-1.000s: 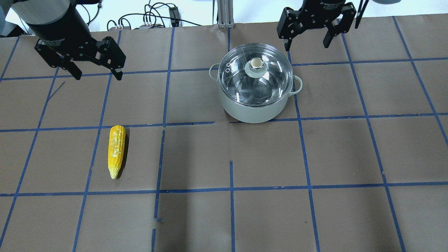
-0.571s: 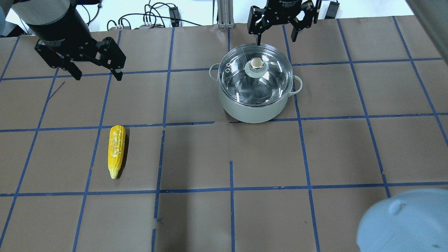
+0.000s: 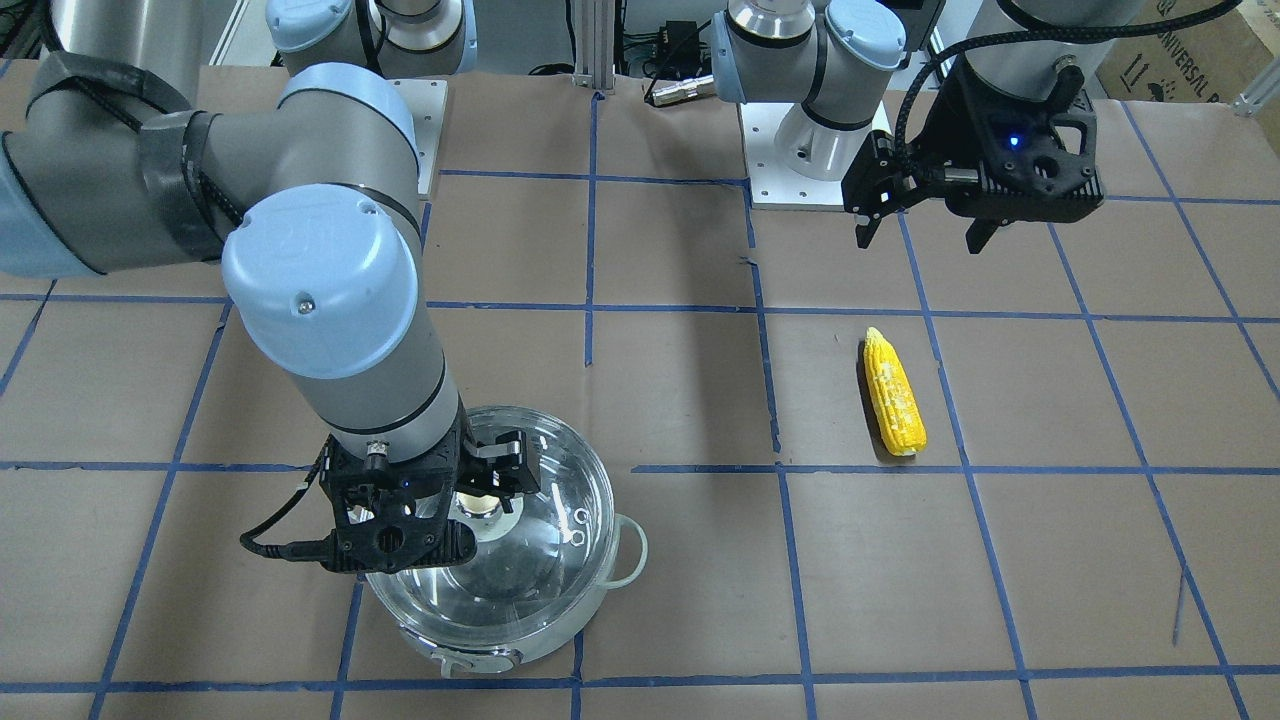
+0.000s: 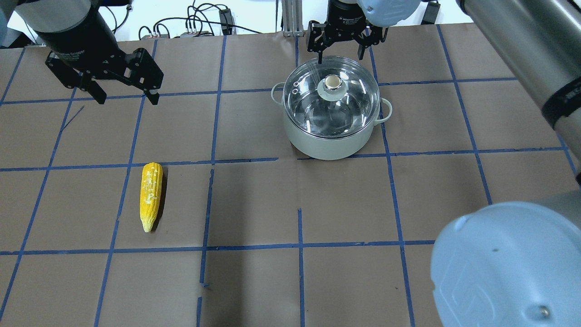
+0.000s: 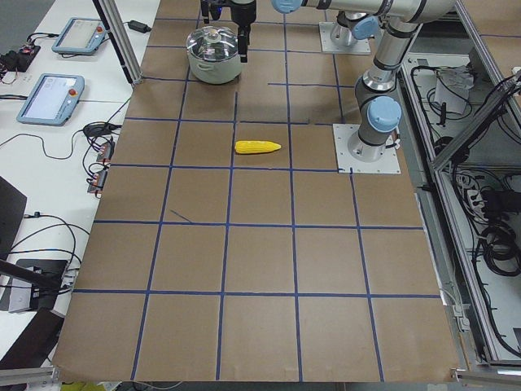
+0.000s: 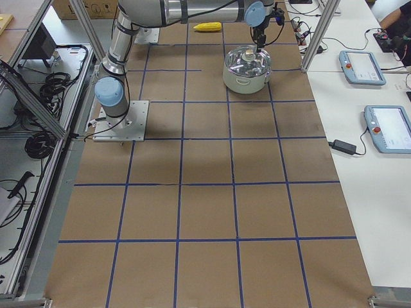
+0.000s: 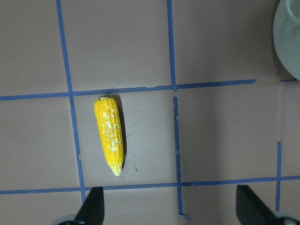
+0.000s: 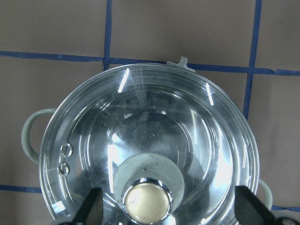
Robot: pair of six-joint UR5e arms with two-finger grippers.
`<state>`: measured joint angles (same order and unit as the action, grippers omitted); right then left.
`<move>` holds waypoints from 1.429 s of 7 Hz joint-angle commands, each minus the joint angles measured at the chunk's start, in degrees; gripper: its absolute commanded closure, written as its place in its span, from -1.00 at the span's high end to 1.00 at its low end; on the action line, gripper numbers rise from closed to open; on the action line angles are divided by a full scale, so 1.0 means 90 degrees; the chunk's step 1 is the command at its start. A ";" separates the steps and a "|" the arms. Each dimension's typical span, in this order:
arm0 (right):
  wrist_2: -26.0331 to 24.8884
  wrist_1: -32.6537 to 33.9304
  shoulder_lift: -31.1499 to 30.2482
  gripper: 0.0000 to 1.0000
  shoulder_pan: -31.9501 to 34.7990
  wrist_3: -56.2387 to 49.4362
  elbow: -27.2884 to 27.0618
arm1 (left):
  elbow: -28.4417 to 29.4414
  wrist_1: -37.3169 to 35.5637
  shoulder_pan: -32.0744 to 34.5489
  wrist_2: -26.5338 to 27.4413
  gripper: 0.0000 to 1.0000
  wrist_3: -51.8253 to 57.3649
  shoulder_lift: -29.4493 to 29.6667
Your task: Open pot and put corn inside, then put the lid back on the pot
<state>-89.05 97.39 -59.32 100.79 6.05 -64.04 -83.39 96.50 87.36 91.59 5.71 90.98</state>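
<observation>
The steel pot (image 4: 333,141) stands at the table's far middle with the glass lid (image 4: 317,113) on it, its pale knob (image 4: 332,82) at the centre. My right gripper (image 4: 341,50) is open above the lid's far side. In the right wrist view the knob (image 8: 146,201) sits low between the spread fingertips (image 8: 93,206), a little left of centre. The yellow corn (image 4: 151,196) lies flat on the left. My left gripper (image 4: 127,97) is open and empty, hovering beyond the corn (image 7: 110,134).
My right arm's blue elbow cap (image 4: 508,268) fills the overhead view's lower right. Cables (image 4: 199,22) lie past the table's far edge. The arm bases (image 3: 810,140) stand at the robot's side. Tablets (image 5: 53,94) lie on a side bench.
My right gripper has moved left from beside the pot to above the lid's far side, still open. Its elbow has swung into the overhead view. The left arm, corn and pot have not moved.
</observation>
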 commanded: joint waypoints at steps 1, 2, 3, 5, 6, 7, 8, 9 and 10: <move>0.0012 0.0087 0.0097 0.94 0.0002 -0.0018 -0.0071 | -0.0002 0.0000 0.0000 -0.0001 1.00 0.0000 -0.0002; 0.0002 0.0107 0.0087 0.90 0.0002 -0.0037 -0.0197 | -0.0002 0.0000 0.0000 -0.0001 1.00 0.0000 -0.0002; -0.0007 0.0291 0.0078 0.90 0.0002 -0.0057 -0.0343 | -0.0011 0.0000 0.0000 -0.0001 1.00 0.0000 -0.0002; -0.0095 0.0468 0.0058 0.90 0.0021 -0.0028 -0.0452 | -0.0021 0.0000 0.0000 -0.0001 1.00 0.0000 -0.0012; -0.0095 0.0517 0.0058 0.90 0.0031 -0.0008 -0.0462 | -0.0031 0.0000 0.0000 -0.0001 1.00 0.0000 -0.0021; -0.0105 0.0720 0.0068 0.91 0.0089 0.0001 -0.0510 | -0.0031 0.0000 0.0000 -0.0001 1.00 0.0000 -0.0021; -0.0115 0.1003 0.0058 0.91 0.0148 0.0011 -0.0714 | -0.0031 0.0000 0.0000 0.0008 1.00 0.0000 -0.0021; -0.0125 0.1247 0.0039 0.92 0.0148 0.0002 -0.0900 | -0.0031 0.0000 0.0000 0.0008 1.00 0.0000 -0.0021; -0.0134 0.1221 0.0038 0.92 0.0148 -0.0027 -0.0931 | -0.0031 0.0000 0.0000 0.0008 1.00 0.0000 -0.0021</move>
<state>-90.15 107.49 -58.91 102.05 6.02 -71.46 -83.67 96.50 87.36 91.66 5.71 90.79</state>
